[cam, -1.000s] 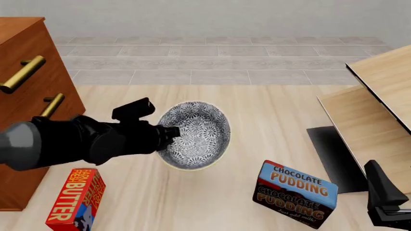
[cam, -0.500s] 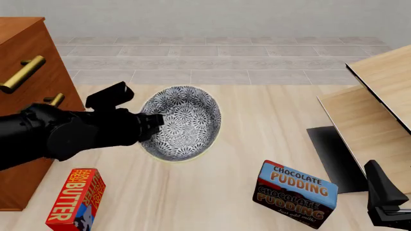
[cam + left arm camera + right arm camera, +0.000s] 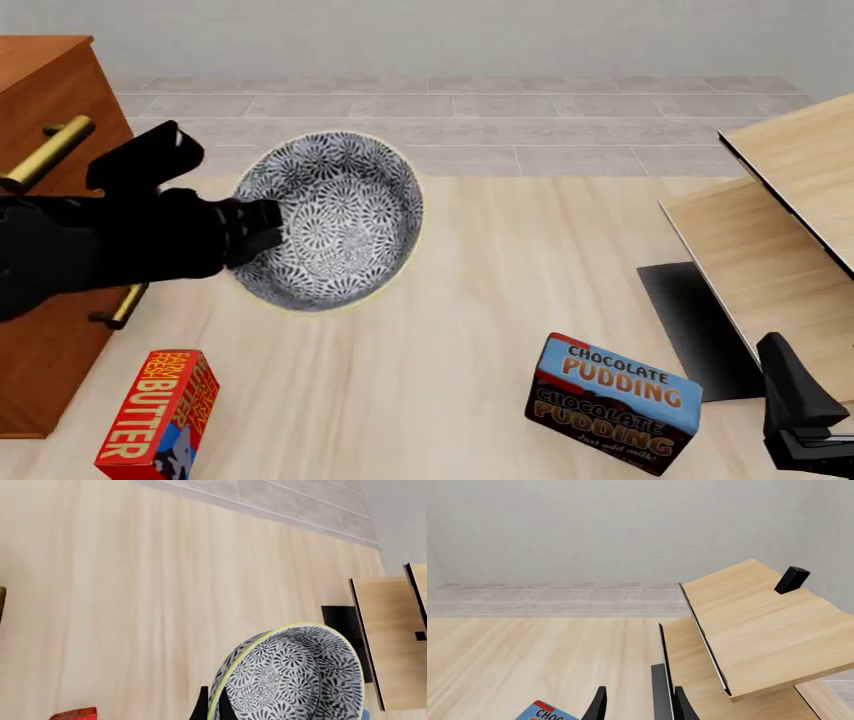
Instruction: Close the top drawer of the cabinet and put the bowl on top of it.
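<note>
Reddish-brown cabinet (image 3: 47,230): we see it at the far left of the front view, only its right part in frame, with 2 brass bar handles showing; its top edge runs out of the picture.
Top drawer (image 3: 54,120): we read the upper handle (image 3: 48,152) as belonging to it. We cannot tell from these views whether the drawer is shut or ajar, so that half of the task stays unconfirmed.
Bowl (image 3: 330,220): lifted clear of the pale wooden surface (image 3: 534,280) and tipped on its side, mouth facing the camera, just right of the cabinet front.
Left tool (image 3: 260,232): clenched on the bowl's rim, a dark finger showing at the rim in the left wrist view.
Right tool (image 3: 639,707): parked at the near right, fingers parted and holding nothing.
Bystanders: a red butter box (image 3: 150,410) at the near left and a chocolate pudding box (image 3: 611,402) at the near right, both on the surface.
Done, in our judgement: bowl picked up and carried toward the cabinet.
Left, in our judgement: raise it above the cabinet top, level it, set it down, let go.
</note>
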{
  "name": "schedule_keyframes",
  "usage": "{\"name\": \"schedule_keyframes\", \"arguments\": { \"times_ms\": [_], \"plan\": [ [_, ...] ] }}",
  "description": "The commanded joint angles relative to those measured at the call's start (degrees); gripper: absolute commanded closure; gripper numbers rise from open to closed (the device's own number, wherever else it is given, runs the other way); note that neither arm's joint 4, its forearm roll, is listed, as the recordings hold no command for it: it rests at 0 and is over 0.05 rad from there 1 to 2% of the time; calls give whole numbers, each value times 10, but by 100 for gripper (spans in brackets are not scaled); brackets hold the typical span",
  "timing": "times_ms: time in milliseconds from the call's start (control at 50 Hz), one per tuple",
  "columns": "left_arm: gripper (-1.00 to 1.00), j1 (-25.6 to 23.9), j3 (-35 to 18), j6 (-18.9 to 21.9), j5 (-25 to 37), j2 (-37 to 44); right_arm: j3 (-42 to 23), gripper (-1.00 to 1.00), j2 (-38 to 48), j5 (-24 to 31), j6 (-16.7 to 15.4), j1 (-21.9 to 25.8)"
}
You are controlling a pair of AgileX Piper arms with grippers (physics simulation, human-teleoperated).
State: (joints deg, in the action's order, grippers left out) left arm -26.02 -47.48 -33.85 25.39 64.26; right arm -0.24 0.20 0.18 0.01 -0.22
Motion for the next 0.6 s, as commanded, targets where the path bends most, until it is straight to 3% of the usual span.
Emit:
{"name": "schedule_keyframes", "arguments": {
  "times_ms": [20, 600],
  "plan": [
    [100, 26, -26, 20, 50, -41, 0, -100, 0, 0, 0, 1],
    [100, 119, -121, 36, 163, -95, 0, -100, 0, 0, 0, 0]
  ]
}}
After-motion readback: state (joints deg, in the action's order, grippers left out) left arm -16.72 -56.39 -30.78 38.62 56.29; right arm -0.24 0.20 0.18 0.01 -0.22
